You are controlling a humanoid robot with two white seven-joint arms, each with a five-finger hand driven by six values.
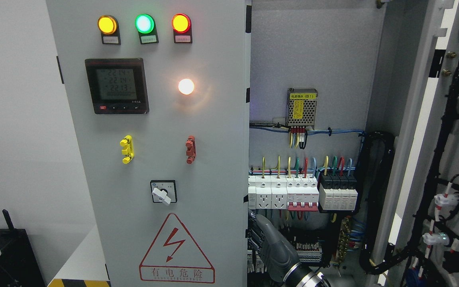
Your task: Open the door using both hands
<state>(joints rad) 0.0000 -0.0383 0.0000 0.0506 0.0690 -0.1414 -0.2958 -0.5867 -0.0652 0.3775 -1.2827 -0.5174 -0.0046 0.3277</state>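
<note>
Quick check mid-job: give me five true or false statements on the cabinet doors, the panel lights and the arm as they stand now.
1. The right door is swung open, showing the breakers. True.
2. The left door is also swung wide open. False: it faces the camera, its edge against the cabinet opening.
3. All three top lamps are green. False: only the middle lamp is green; the outer two glow orange.
4. The selector switch sits above the warning triangle. True.
5. A robot arm grips the red handle. False: the arm sits low by the opening, away from the handle.
</note>
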